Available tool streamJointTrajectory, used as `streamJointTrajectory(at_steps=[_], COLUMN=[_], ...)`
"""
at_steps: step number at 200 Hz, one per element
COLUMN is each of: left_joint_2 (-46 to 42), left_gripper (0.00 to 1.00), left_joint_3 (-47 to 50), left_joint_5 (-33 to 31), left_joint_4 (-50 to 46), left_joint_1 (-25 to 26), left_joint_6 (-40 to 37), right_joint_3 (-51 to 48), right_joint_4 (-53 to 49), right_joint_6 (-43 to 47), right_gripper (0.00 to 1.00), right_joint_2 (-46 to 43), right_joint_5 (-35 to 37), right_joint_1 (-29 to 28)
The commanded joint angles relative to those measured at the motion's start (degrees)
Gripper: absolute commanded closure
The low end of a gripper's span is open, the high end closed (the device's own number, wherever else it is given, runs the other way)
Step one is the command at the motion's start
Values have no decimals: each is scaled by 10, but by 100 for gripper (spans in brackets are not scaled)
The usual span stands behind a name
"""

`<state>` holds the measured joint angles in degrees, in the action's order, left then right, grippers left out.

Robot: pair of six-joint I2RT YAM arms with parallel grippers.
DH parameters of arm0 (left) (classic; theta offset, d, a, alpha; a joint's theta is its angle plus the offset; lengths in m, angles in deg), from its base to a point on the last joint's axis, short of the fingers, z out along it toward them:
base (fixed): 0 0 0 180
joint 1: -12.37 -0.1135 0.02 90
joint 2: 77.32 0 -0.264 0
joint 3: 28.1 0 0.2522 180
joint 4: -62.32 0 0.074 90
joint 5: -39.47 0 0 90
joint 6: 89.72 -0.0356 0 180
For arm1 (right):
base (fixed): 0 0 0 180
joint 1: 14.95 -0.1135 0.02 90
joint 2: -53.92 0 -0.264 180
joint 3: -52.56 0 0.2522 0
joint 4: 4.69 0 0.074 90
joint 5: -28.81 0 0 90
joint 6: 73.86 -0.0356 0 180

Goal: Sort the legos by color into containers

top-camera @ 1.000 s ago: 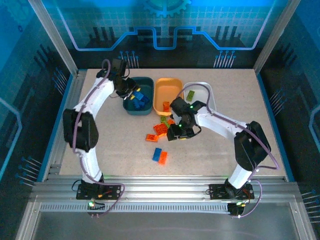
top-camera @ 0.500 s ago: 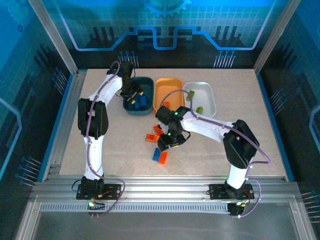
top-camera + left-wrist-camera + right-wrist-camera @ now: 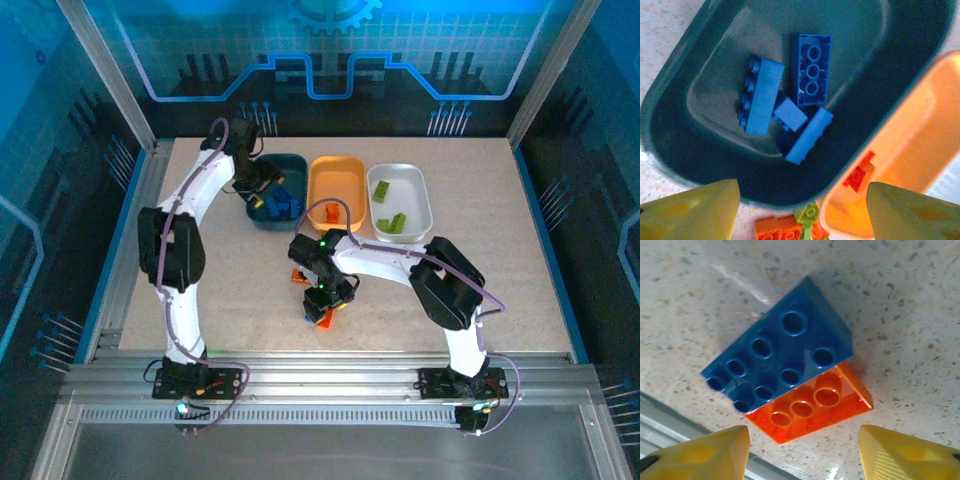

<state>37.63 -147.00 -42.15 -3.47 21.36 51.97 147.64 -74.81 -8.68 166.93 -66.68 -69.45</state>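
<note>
The dark teal tub holds several blue legos. My left gripper hangs open over it, nothing between its fingers. In the left wrist view the blue legos lie in the teal tub, with the orange tub and an orange brick at right. My right gripper is open just above a blue brick lying beside an orange brick on the table. The white tub holds two lime green legos.
Orange bricks lie on the table just behind the right gripper. A green brick and an orange one sit on the table before the teal tub. The table's metal front rail runs close to the blue brick.
My left gripper has opened above the teal tub. My right gripper has swung left and nearer, from beside the orange tub to over the blue and orange pair, uncovering the white tub.
</note>
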Motion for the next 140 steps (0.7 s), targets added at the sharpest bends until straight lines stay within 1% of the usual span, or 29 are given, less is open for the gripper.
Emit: streamJointTrajectory(at_steps=[1,42,88,103,117,140], left_joint_2=[-68,-160,-237,-261,-282,-306], left_gripper=[30,30,29,29,29,28], left_joint_3=[40,117,188,212,232,248], left_joint_5=[4,3,-2,-6,-10,-31], left_joint_4=[3,9,8,8,7,-8], left_joint_1=[-6,-6,-6,-5,0,23], left_joint_6=[-22,-29,-43,-51,-61,-91], right_joint_3=[1,-12,-62,-64,-57,-59], right_joint_4=[-16,-31,-39,-46,-49,-26], right_joint_6=[-12,-12,0,7,10,-14], right_gripper=[40,40,40,40,40,39], right_joint_2=[19,23,-31,-48,-59,-75], right_joint_5=[28,58,79,80,64,-2], right_joint_1=[7,29,104,117,118,118])
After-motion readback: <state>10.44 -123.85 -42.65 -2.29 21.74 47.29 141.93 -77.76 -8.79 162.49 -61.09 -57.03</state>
